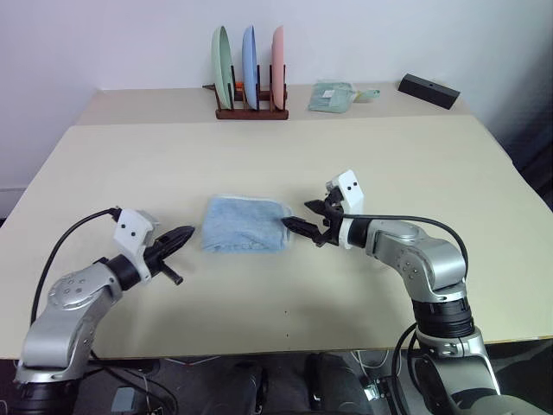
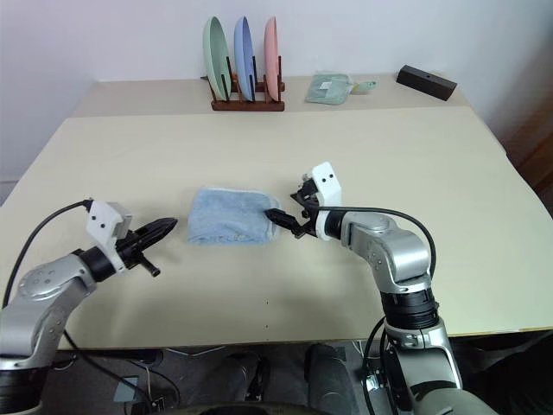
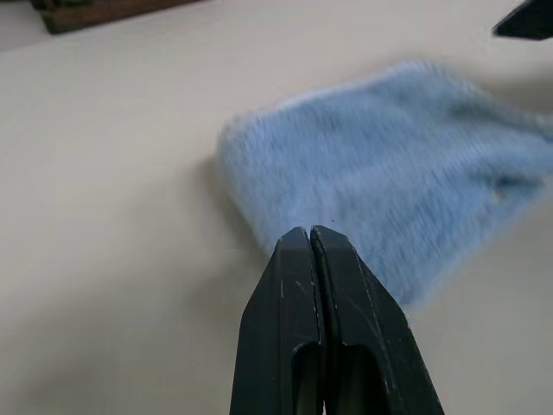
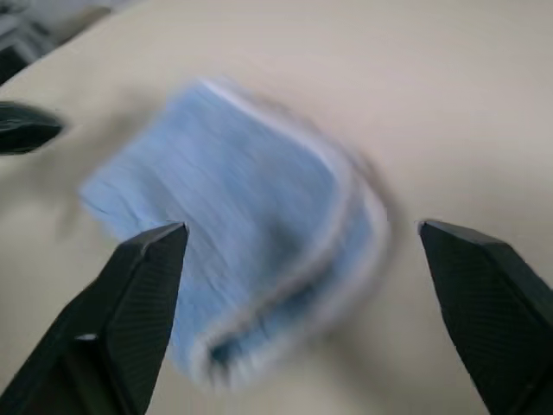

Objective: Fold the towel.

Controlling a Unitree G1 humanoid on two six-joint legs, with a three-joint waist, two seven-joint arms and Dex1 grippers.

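Lying folded mid-bench (image 1: 415,164), the light blue towel (image 1: 244,225), my left fingers (image 1: 183,235) pressed together, empty, just beside its left edge, my right fingers (image 1: 309,223) spread wide, empty, at its right edge, plate rack (image 1: 251,69) far behind.

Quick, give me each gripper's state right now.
Left gripper: shut, empty, beside the towel.
Right gripper: open, holding nothing, at the towel's other side.
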